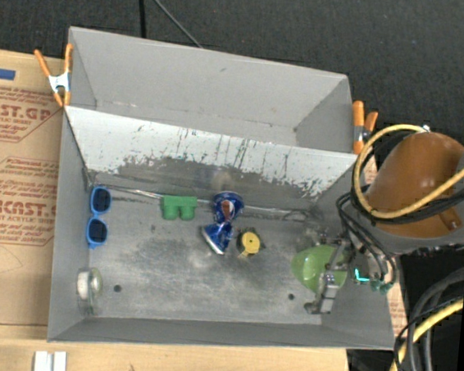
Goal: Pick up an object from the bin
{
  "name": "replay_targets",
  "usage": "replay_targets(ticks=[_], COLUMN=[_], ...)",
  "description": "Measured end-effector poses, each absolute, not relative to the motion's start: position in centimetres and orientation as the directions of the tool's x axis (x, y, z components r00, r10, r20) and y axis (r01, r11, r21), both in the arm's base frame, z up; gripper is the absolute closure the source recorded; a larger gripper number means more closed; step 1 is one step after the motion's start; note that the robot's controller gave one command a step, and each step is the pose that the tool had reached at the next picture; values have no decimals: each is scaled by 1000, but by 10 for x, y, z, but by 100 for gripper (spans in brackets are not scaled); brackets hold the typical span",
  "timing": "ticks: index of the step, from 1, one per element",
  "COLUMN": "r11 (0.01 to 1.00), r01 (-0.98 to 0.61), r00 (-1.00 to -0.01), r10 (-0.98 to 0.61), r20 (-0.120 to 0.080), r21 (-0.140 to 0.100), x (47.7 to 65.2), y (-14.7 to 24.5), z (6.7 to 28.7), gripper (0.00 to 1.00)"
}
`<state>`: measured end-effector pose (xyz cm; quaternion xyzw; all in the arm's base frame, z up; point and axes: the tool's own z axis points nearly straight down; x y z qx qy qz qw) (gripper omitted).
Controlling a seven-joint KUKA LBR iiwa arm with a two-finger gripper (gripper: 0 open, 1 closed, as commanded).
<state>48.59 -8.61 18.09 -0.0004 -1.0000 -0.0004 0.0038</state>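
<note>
Several small things lay scattered over the floor of the bin (209, 88), none of them heaped. My gripper (324, 293) was down at the right end of the floor, close to the right wall and towards the near rim. Whether it was open or closed I could not tell. A pale green round lump (309, 264) lay right against it, on its left and slightly towards the far wall. I could not tell whether I had hold of the lump or merely stood beside it.

A yellow disc (249, 243) sat near the lump's left, with a crumpled blue toy (222, 221) just beyond it. A green block (178, 208) lay near the far wall. Blue goggles (98, 216) stood against the left wall, and a clear knob (87, 283) sat in the near left corner, well apart from me.
</note>
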Motion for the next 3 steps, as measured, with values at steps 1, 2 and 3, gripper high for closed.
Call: replay_targets(ticks=[1,2,3], r11=[998,998,999], r01=[65,60,47], r00=[-998,-998,-999], r10=[65,60,47], r20=[7,0,-11], r21=[0,0,0], x=[488,490,513], y=[-144,-142,-107], z=[88,93,232], gripper=[0,100,100])
